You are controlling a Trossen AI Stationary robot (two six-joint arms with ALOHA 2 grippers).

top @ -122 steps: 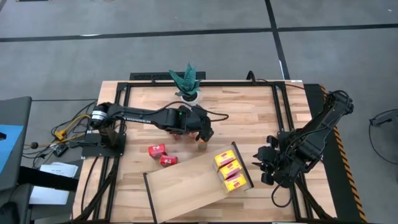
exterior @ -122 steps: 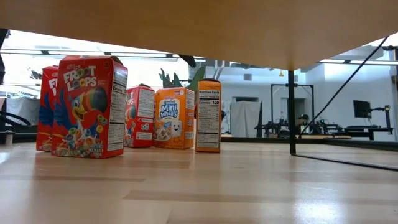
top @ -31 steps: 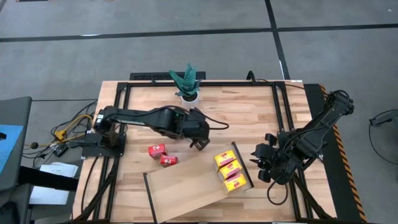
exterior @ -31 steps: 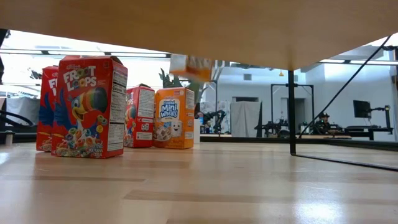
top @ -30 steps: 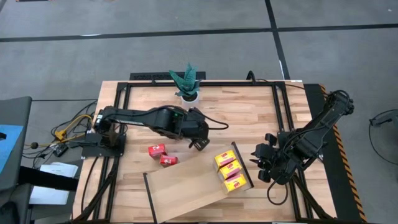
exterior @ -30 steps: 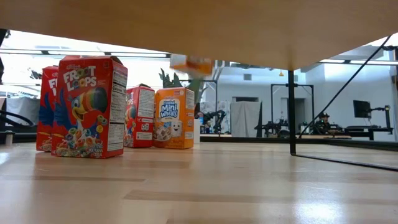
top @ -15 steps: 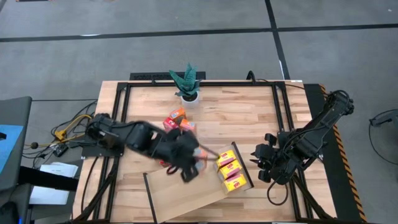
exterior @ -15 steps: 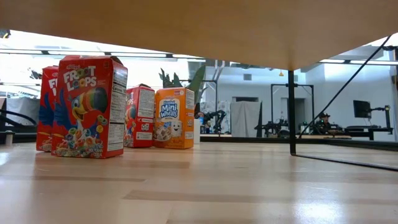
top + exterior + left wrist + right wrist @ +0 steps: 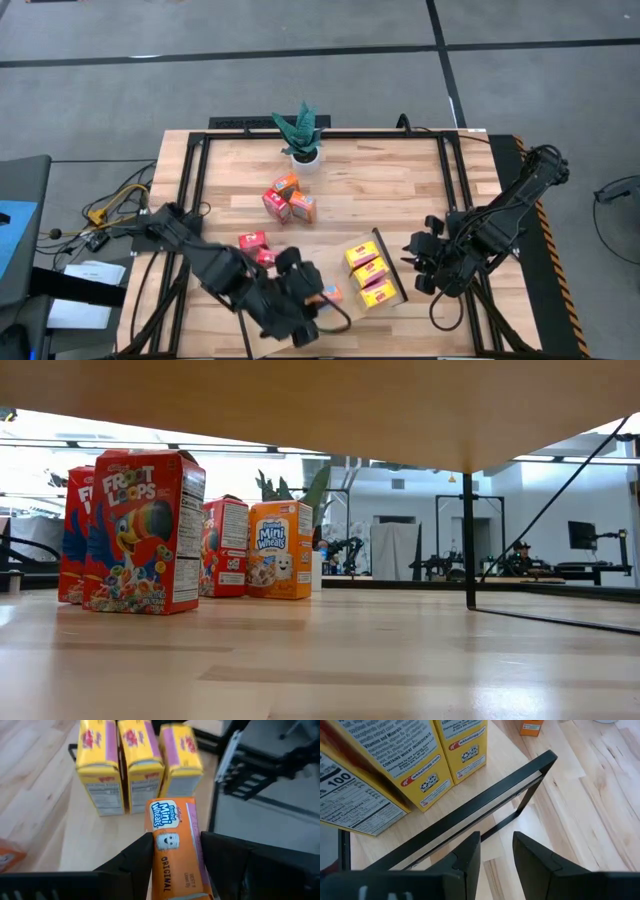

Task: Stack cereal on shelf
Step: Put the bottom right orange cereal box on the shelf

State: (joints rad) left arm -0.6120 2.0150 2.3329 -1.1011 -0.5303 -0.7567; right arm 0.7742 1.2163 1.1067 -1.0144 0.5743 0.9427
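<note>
The left gripper (image 9: 175, 851) has its dark fingers (image 9: 131, 857) clamped on the long sides of an orange cardboard Mini-Wheats box (image 9: 175, 845), held over the pale, smooth wooden shelf (image 9: 345, 303), just left of three yellow boxes (image 9: 369, 275) standing in a row against its thin black rail (image 9: 485, 807). The right gripper (image 9: 495, 845) waits at the desk's right edge, fingers slightly apart on nothing. On the slatted desk (image 9: 400, 185), two red boxes (image 9: 258, 247) stand near the shelf; three more red and orange boxes (image 9: 288, 199) cluster by a spiky potted plant (image 9: 300, 130).
</note>
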